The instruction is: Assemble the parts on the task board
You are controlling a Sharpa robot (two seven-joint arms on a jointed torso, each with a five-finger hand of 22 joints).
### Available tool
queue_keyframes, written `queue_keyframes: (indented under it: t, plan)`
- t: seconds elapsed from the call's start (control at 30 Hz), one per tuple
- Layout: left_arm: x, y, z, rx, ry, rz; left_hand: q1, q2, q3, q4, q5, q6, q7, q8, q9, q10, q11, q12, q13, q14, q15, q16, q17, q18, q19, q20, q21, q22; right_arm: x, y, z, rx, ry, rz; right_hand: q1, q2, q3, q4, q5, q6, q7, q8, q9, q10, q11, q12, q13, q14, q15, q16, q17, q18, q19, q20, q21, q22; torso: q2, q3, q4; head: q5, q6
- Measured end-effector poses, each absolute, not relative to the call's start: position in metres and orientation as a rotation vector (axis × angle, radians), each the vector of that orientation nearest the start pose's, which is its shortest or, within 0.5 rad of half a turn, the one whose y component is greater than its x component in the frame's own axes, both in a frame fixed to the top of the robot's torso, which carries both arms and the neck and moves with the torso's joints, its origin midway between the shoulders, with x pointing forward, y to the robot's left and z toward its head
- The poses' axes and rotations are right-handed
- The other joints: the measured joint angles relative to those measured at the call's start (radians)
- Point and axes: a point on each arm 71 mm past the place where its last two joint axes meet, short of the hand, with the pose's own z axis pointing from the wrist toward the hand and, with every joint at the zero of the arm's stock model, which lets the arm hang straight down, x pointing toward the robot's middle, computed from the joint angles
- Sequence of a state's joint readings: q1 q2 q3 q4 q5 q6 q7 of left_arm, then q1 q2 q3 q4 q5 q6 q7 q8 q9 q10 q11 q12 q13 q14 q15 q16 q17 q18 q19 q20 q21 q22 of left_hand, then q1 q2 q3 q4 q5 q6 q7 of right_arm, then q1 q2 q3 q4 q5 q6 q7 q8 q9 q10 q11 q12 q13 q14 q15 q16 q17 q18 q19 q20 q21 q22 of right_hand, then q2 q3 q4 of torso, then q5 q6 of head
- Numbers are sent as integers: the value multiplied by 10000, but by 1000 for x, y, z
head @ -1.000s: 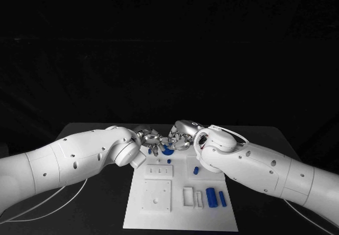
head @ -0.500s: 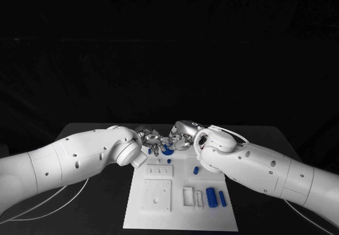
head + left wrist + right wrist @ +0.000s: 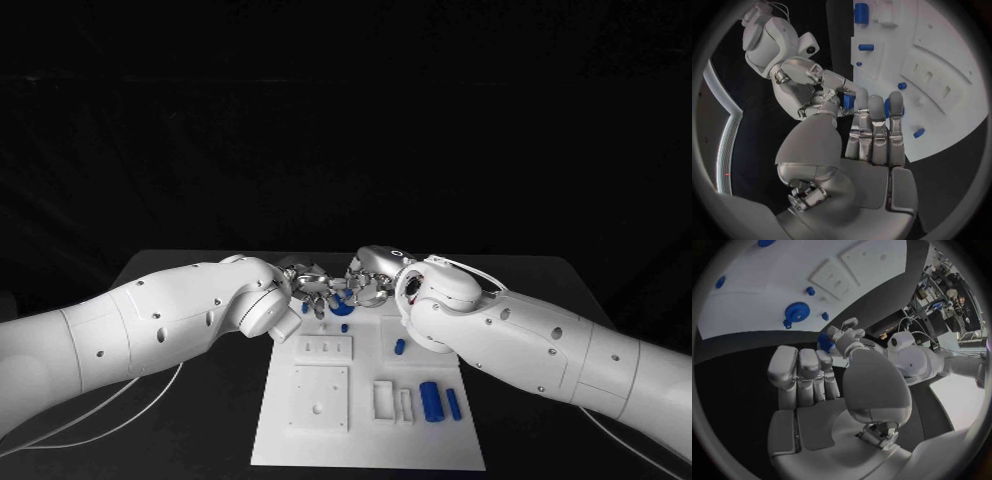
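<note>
Both robot hands meet above the task board's far edge: the right robot hand pinches one blue part, and the left robot hand has not closed on it yet. A gear sits mounted; blue cylinders lie loose, so most assembly remains.

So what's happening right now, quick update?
Left robot hand and right robot hand meet over the task board's far end, the right one pinching a blue part. Nothing in the way.
</note>
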State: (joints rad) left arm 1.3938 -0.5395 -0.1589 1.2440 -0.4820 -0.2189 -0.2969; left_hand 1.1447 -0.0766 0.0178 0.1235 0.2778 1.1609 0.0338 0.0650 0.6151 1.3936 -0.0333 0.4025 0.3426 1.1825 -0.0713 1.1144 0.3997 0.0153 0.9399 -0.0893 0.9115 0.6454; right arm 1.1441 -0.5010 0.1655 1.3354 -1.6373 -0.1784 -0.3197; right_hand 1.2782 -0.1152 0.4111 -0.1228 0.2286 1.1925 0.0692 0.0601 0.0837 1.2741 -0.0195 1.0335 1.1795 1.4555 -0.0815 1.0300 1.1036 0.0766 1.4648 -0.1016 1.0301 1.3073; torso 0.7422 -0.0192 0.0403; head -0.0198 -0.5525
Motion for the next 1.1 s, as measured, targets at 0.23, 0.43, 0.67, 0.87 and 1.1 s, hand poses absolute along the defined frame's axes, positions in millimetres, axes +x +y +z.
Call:
queue_keyframes:
  t: [0.23,0.43,0.67,0.87,1.1]
  plan:
    - [547,137,-169,-7223,20300,-8748,254,235,-40,-321,4,1,0,11,15,0,0,0,0,0,0,0,0,0,0,0,-40,54,524,-88,-156,-1561,16463,5747,0,0,0,0,0,-4,3,0,-4,0,0,0,0,0,0,0,0,-1,0,0,0,-1,-8,0,5,-6,-16]
    - [547,136,-169,-7219,20381,-8684,564,623,-77,-779,156,1,0,10,-107,0,0,0,-3,0,0,0,0,0,0,0,-79,86,524,-87,-156,-1578,16482,5714,0,0,0,-1,0,-11,10,0,-9,0,1,0,0,0,0,0,-1,0,0,0,0,-1,-8,-1,5,0,-11]
    - [547,136,-170,-7202,20463,-8607,570,749,-149,-1012,156,30,-29,8,-228,-1,1,0,-28,0,0,0,1,1,0,0,-79,138,524,-86,-157,-1609,16506,5669,0,0,0,-1,48,-14,13,-2,-5,0,1,0,1,8,-8,0,-2,-1,0,0,-38,8,-7,0,5,-6,-26]
    - [547,136,-170,-7193,20529,-8547,570,749,-149,-1012,356,31,-29,9,-243,-1,1,0,-27,0,0,0,1,0,0,0,-79,161,523,-85,-158,-1640,16519,5648,1,-1,-1,-1,108,-16,14,-17,0,0,1,0,1,29,-27,0,-2,0,0,0,-38,7,-4,6,1,-29,-5]
    - [547,136,-170,-7156,20580,-8569,747,927,262,-1300,1609,56,-53,-19,-454,-3,3,-70,-88,0,0,0,1,0,-1,0,-79,200,523,-85,-159,-1665,16530,5587,27,-27,-13,-14,109,37,10,-25,5,1,2,0,1,35,-33,0,15,0,0,0,-38,7,-2,8,1,-29,-30]
